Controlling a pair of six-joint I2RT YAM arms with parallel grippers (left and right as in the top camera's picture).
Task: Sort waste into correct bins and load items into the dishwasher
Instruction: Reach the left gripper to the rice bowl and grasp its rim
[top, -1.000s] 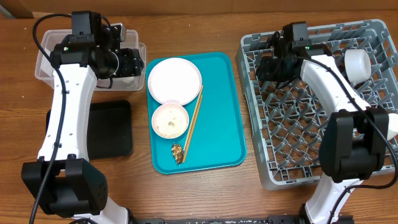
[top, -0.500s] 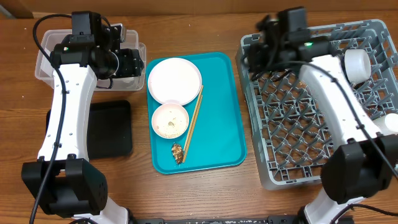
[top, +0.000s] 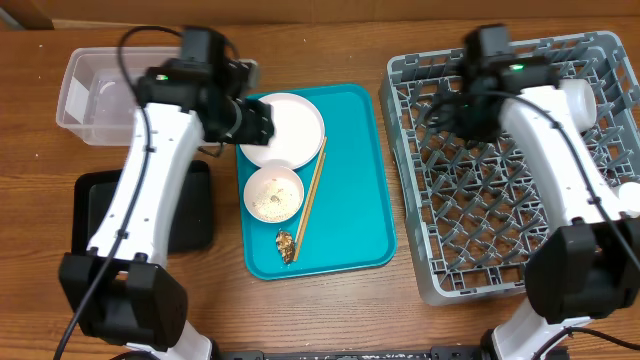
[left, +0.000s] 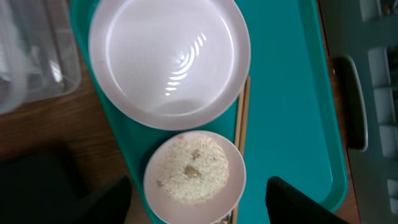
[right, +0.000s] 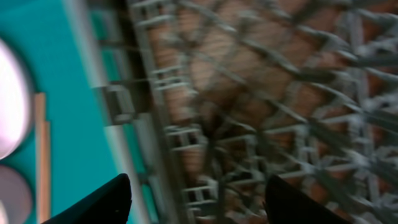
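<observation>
My left gripper (top: 257, 122) hangs open over the left rim of the round white plate (top: 287, 128) on the teal tray. In the left wrist view the plate (left: 169, 56) fills the top. Below it a small bowl (left: 194, 175) of whitish rice grains sits between my open left gripper (left: 199, 208) fingers, untouched. The bowl (top: 273, 193), the wooden chopsticks (top: 312, 192) and a brown food scrap (top: 286, 244) lie on the tray. My right gripper (top: 463, 112) is open and empty over the grey dish rack (top: 520, 230); its wrist view is blurred, gripper (right: 196, 208) above the lattice. A white cup (top: 577, 100) stands in the rack.
The clear tub (top: 95, 95) stands at the back left, the black tray (top: 193, 210) in front of it, partly under my left arm. The teal tray (top: 355, 180) lies between the bins and the rack. A pale bowl (top: 630, 198) shows at the rack's right edge.
My left arm has swung right from the clear tub to above the plate. My right gripper has opened and shifted from the rack's left rim to further over the rack.
</observation>
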